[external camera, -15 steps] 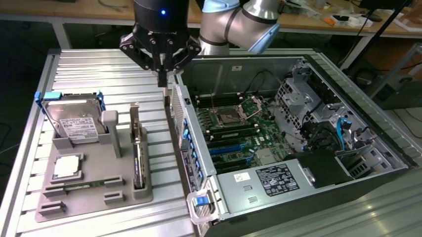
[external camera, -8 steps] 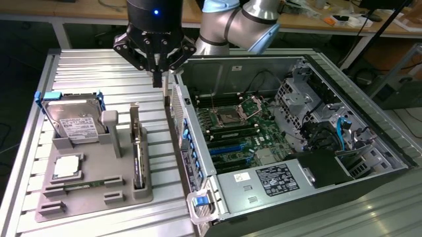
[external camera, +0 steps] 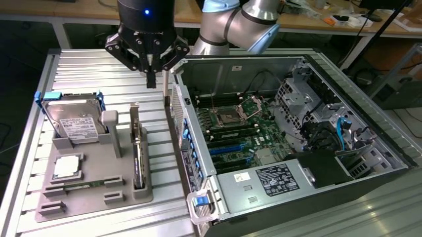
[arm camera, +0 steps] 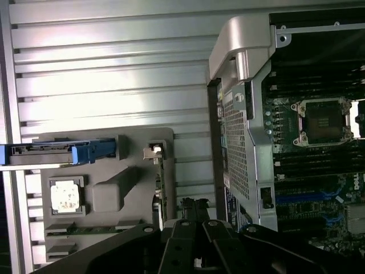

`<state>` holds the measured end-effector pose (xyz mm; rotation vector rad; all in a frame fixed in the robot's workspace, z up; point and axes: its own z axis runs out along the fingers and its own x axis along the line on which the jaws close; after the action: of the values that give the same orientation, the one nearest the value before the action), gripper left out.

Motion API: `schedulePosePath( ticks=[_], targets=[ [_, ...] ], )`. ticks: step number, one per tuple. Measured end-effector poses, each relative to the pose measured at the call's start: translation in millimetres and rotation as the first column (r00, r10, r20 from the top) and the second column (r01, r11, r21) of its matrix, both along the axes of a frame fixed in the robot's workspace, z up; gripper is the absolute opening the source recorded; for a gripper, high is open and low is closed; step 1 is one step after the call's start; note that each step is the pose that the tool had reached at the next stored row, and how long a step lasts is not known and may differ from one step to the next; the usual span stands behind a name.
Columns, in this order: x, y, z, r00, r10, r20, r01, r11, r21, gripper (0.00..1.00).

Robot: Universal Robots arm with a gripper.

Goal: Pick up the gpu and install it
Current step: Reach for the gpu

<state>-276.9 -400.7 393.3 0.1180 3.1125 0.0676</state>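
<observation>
Closed, empty jaws near the gpu (external camera: 137,148)

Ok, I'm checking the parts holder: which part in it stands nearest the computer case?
The gpu, the thin card standing on edge in the grey holder, on its side toward the case. The hard drive, processor and memory stick sit farther away.
</observation>
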Motion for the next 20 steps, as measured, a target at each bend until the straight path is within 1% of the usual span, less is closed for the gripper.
schedulePosePath(
  ticks=[8,20],
  targets=[
    [-11.0,-1.5,0.0,1.0,0.0,0.0,0.0,1.0,0.0,0.11],
    [-30.7,-6.5,-0.1,1.0,0.0,0.0001,0.0,1.0,0.0001,0.11]
  ],
)
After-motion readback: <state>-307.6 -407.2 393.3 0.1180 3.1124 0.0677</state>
